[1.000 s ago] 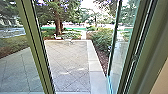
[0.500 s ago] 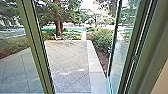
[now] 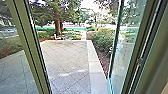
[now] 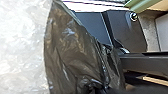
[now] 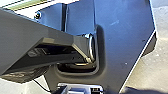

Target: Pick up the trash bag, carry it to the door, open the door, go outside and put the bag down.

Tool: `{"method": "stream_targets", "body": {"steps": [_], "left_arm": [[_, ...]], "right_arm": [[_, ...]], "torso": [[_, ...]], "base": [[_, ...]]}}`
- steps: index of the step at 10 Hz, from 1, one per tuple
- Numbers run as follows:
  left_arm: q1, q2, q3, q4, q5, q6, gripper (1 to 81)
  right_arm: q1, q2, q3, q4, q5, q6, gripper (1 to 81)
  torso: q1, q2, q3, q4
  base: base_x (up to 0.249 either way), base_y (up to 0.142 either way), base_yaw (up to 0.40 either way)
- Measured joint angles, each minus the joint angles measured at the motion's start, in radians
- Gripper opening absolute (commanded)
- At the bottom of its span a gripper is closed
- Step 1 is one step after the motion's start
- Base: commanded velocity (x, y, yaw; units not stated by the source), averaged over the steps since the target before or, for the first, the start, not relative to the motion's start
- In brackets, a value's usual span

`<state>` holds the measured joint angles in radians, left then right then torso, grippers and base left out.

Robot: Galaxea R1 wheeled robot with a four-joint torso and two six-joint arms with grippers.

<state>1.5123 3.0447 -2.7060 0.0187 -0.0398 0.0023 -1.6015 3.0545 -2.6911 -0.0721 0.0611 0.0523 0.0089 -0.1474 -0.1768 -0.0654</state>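
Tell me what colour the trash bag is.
Dark, a brownish black with a sheen; the trash bag shows best in the left wrist view.

Diagonally jointed paving (image 3: 67, 58), and on it, near the far edge, a blurred whitish object (image 3: 71, 42).

Head view faces outdoor paving (image 3: 68, 58); wrist views share robot's base (image 5: 122, 37).

Grey paving (image 3: 66, 60) carries a diagonal grid; beyond it, a brown trunk (image 3: 57, 26); beside it, green bushes (image 3: 103, 38). Blackish-brown trash bag (image 4: 72, 47).
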Motion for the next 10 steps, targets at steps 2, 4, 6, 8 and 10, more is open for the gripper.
{"method": "stream_targets", "body": {"steps": [2,4,6,8,10], "left_arm": [[-0.002,0.0,0.0,0.0,0.001,0.0,1.0],[-0.002,0.0,0.0,0.0,0.001,0.0,1.0],[-0.002,0.0,0.0,0.0,0.001,0.0,1.0],[-0.002,0.0,0.0,0.0,0.001,0.0,1.0],[-0.002,0.0,0.0,0.0,0.001,0.0,1.0]], "right_arm": [[0.0,0.0,0.0,0.0,0.0,0.0,81.1],[0.0,0.001,0.0,0.0,0.0,0.0,81.1],[0.0,0.001,0.0,0.0,0.0,0.0,81.1],[0.0,0.001,0.0,0.0,0.0,0.0,81.1],[0.0,0.001,0.0,0.0,0.0,0.0,81.1]], "torso": [[0.0,0.0,0.0,0.0],[0.0,0.0,0.0,0.0],[0.0,0.0,0.0,0.0],[0.0,0.0,0.0,0.0],[0.0,0.0,0.0,0.0]], "base": [[0.116,0.0,0.0],[0.116,0.0,0.0],[0.115,0.0,0.0],[0.115,0.0,0.0],[0.115,0.0,0.0]]}}
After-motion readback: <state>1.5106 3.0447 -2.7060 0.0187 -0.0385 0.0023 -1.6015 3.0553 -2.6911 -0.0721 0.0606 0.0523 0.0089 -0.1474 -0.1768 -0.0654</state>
